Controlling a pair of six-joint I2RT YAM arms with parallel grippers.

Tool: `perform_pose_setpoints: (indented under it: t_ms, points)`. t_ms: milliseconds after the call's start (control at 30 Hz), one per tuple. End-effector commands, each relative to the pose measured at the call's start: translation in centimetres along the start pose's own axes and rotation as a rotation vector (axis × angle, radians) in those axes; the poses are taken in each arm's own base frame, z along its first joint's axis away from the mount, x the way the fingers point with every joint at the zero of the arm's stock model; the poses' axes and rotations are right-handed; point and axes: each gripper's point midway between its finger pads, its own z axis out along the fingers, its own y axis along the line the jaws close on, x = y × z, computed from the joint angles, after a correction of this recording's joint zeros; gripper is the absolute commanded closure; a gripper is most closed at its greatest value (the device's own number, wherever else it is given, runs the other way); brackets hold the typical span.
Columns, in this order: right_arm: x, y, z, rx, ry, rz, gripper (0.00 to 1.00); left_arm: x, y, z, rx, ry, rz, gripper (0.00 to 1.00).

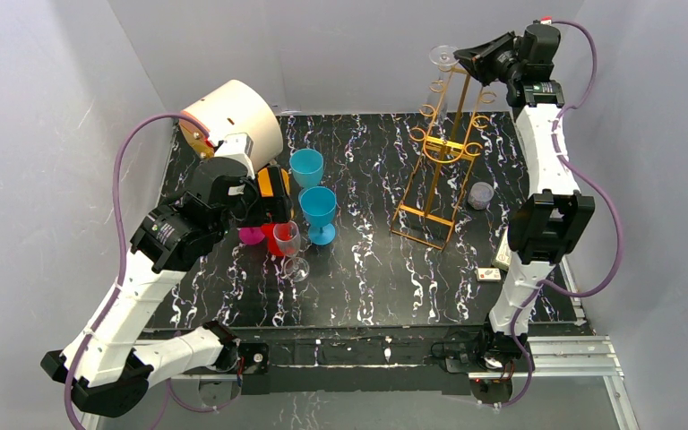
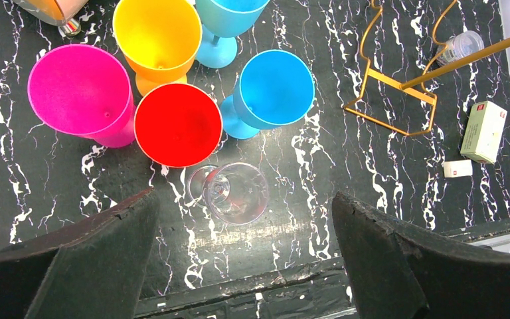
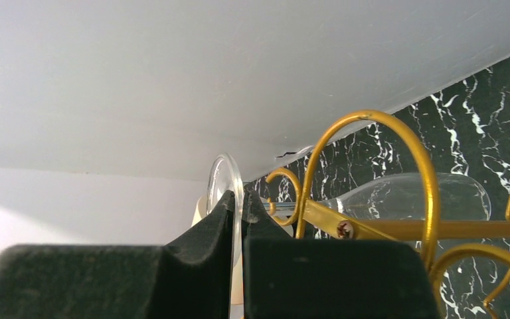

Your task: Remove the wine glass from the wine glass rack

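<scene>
Plainly, the right gripper [image 3: 238, 203] is pinching the thin round foot of the wine glass [image 3: 408, 193], which hangs in the top hooks of the gold rack [image 3: 372, 229]. Its stem is partly hidden behind wire. The left gripper [image 2: 244, 199] hangs spread wide above a clear glass [image 2: 239, 194] on the table [image 2: 53, 179], beside coloured cups [image 2: 178, 124].

This is a robotics test cell rather than a home. Plain white walls [image 1: 349, 54] box in a black marble-patterned table [image 1: 376, 260]. In front of the wine glass rack [image 1: 439, 179], along the table's near edge, an aluminium rail [image 1: 573, 358] carries the left arm [image 1: 143, 287] and right arm [image 1: 542, 152], trailing purple cables [image 1: 117, 193]. Left of the rack stand bright plastic goblets [image 1: 315, 206].
</scene>
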Motion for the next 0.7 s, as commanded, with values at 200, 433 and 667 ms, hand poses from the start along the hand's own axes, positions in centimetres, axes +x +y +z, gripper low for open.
perform_pose_setpoints:
  t_ms: [200,433,667]
  points:
    - [-0.6,5.1,-0.8,-0.140,-0.027,-0.073,0.99,0.0,0.2,-0.4,0.000,-0.008,0.000,0.02]
    - [0.9,6.4,-0.5,-0.156,0.003,-0.129,0.99,0.0,0.1,-0.3,0.002,-0.005,0.002,0.02]
    - [1.0,6.0,0.5,-0.131,-0.015,-0.174,0.99,0.0,0.0,-0.2,0.003,-0.003,0.004,0.02]
